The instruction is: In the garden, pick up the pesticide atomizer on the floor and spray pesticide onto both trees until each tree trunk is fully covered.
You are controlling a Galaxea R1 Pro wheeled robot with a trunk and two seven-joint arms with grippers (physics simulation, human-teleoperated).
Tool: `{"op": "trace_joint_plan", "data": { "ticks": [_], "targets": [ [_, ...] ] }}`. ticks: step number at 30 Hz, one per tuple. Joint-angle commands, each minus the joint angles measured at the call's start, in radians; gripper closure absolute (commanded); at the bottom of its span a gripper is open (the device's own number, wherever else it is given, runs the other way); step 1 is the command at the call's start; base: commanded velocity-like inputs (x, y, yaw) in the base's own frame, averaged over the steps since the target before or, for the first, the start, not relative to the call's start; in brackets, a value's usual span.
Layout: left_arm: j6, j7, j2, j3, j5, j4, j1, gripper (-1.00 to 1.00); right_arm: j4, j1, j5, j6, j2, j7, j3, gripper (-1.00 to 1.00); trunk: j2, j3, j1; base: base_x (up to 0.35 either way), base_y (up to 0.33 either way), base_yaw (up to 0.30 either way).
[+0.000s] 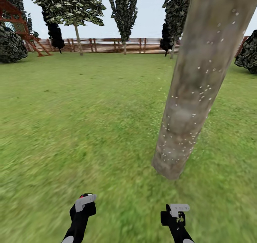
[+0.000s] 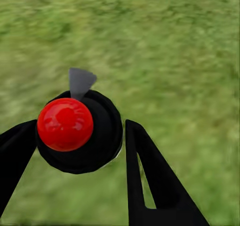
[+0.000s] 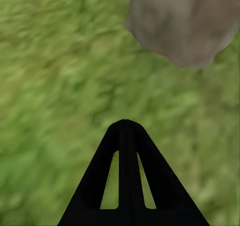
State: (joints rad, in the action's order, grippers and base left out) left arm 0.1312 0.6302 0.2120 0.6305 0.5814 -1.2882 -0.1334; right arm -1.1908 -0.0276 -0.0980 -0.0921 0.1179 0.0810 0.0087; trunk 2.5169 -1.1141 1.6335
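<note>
Atomizer: the pesticide atomizer (image 2: pixel 80 128), black and round with a red cap and grey nozzle, is grasped in the left gripper (image 2: pixel 80 151), near left.
Trunk: the tree trunk (image 1: pixel 200 82), near right, mottled grey-brown, carries white pesticide specks (image 1: pixel 178 143).
Right gripper (image 3: pixel 127 136): clenched, empty, over the lawn (image 1: pixel 89 121).
Far: wooden fence (image 1: pixel 107 45).

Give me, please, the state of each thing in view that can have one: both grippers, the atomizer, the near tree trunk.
left gripper: shut on the pesticide atomizer, held over the lawn.
pesticide atomizer: gripped between the fingers, off the ground.
right gripper: shut, holding nothing.
tree trunk: upright, speckled with white pesticide on the side facing the robot; full cover cannot be told.
</note>
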Motion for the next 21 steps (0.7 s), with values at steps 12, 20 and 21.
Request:
{"op": "trace_joint_plan", "data": {
  "ticks": [12, 20, 21],
  "targets": [
    [0.008, 0.006, 0.001, 0.006, 0.009, 0.000, -0.002, 1.00, 0.005, 0.000, -0.011, -0.007, 0.000, 0.023, 0.004, 1.00, 0.000, 0.001, 0.000, 0.000, 0.000, 0.284],
    [0.008, 0.006, 0.001, 0.008, 0.004, 0.000, -0.002, 1.00, 0.005, 0.000, -0.011, -0.007, 0.000, 0.025, 0.004, 1.00, 0.000, 0.005, 0.000, 0.000, 0.000, 0.286],
    [0.008, 0.006, 0.001, 0.008, 0.003, 0.000, -0.002, 1.00, 0.005, 0.000, -0.011, -0.007, 0.000, 0.025, 0.004, 1.00, 0.000, 0.005, 0.000, 0.000, 0.000, 0.286]
  ]
}}
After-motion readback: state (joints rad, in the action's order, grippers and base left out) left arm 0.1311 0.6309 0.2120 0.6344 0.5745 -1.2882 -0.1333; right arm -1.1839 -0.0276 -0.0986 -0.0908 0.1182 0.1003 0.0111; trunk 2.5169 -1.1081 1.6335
